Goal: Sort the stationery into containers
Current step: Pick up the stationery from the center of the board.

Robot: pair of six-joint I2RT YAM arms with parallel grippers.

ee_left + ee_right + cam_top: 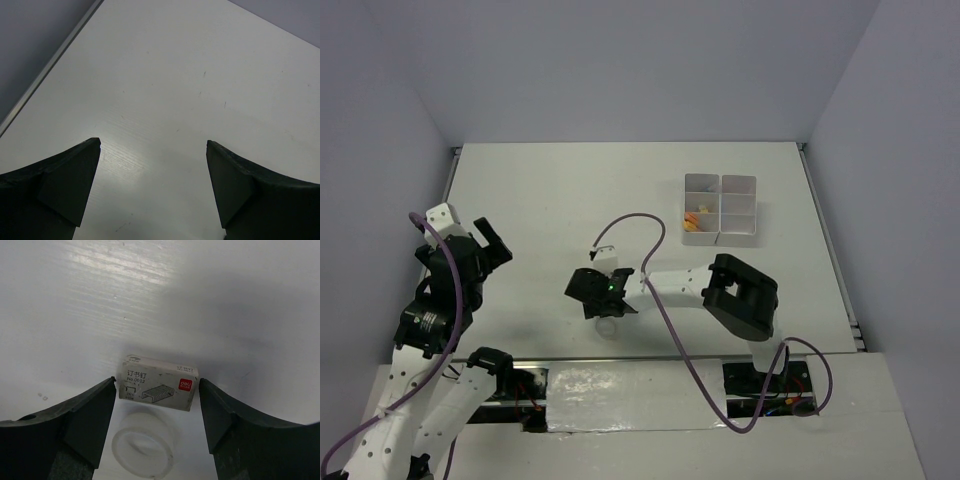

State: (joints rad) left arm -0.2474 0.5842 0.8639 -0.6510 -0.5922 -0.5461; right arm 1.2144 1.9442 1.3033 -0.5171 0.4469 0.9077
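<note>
Right wrist view: clear ring point(143, 442) nearest, then the staple box point(157, 388) flat on the table point(75, 315), right gripper point(157, 384) jaws hugging both ends, and whether they're pinching it, can't tell. Left gripper point(153, 144) gapes wide, holding nothing. Containers point(732, 238) sit far right.

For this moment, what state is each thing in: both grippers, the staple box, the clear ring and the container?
Left gripper: open, empty, over the table.
Right gripper: fingers flank the staple box; contact unclear.
Staple box: flat on the table, not lifted.
Clear ring: flat on the table next to the box.
Container: upright, orange and yellow pieces in one left compartment.
</note>
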